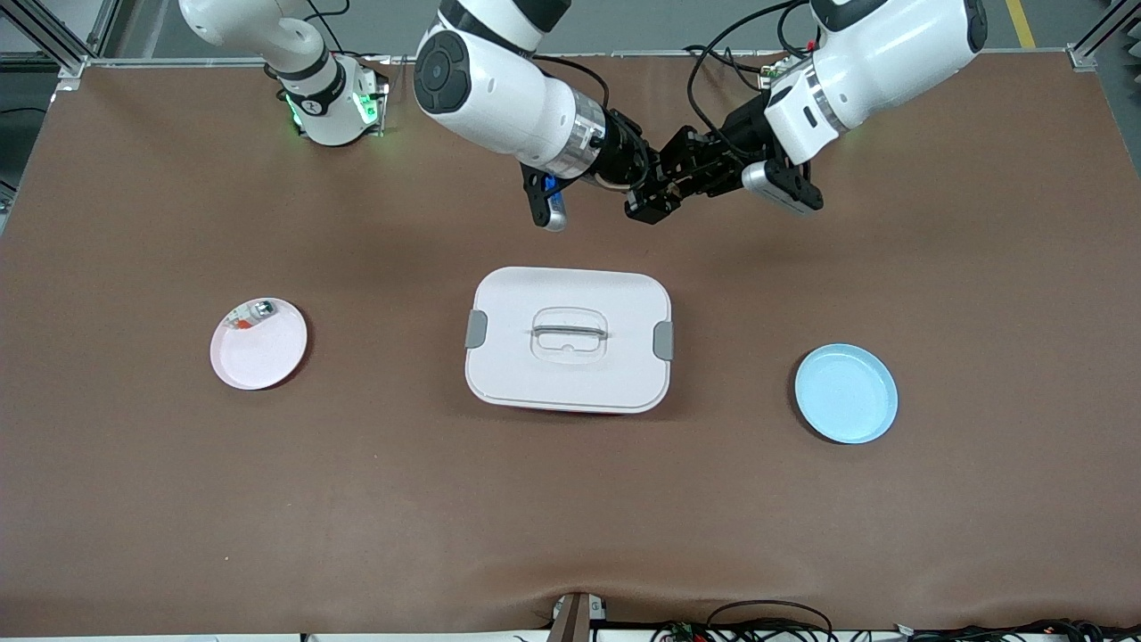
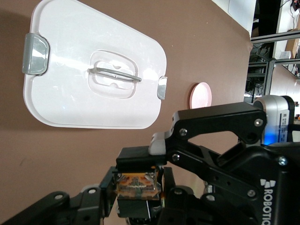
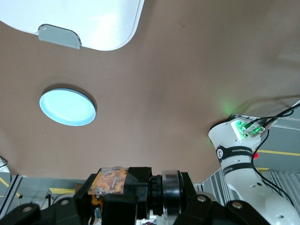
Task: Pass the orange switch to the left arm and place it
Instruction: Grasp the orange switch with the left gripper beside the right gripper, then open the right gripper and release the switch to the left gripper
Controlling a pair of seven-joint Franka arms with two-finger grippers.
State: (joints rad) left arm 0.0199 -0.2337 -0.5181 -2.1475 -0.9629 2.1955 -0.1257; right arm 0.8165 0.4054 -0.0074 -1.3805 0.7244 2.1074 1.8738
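Box [image 1: 569, 339] sits mid-bench, pink plate [image 1: 258, 343] and blue plate [image 1: 846, 393] toward the end edges. Toward the base edge, the orange switch [image 2: 137, 183] is pinched mid-air between right tool [image 1: 644, 192] and left tool [image 1: 670, 183]: handover step judged underway. Next, release by right tool is needed, then a carry around the box.
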